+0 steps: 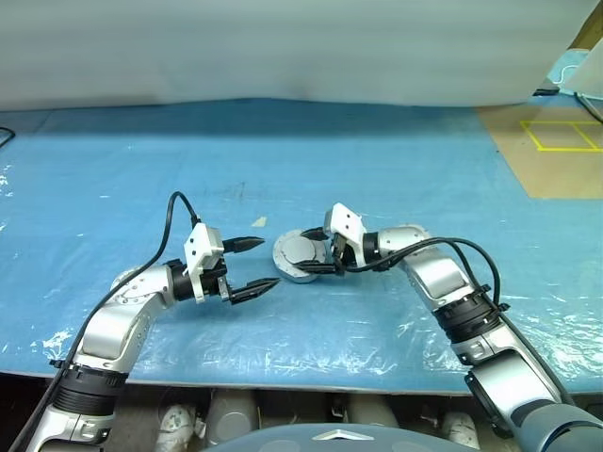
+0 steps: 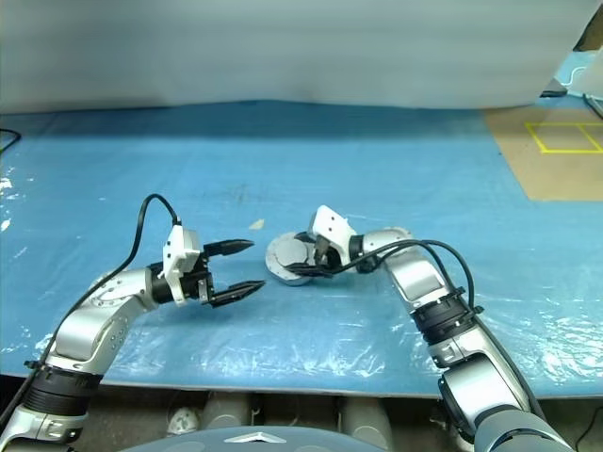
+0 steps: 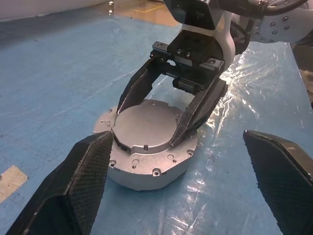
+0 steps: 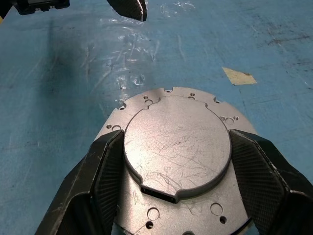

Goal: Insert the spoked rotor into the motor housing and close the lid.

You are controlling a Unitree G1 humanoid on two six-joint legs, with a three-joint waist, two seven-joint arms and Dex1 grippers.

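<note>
Lid [image 4: 177, 152] sits plain face up on motor housing [image 3: 161, 169], mid blue surface [image 1: 396, 169]. Right gripper [image 3: 156, 125] has its fingers [image 4: 105, 171] clamped on lid's opposite edges. Left gripper [image 1: 252, 266] just left of housing, fingers [image 3: 73, 181] wide apart, holding nothing.

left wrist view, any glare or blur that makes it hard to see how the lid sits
Left wrist view: glare streaks on the wrinkled plastic sheet beside the motor housing; the lid is sharp and matte between the right end effector fingers, while the left end effector's near fingertips are soft. Right wrist view: the lid's scratches read clearly, with no glare.
</note>
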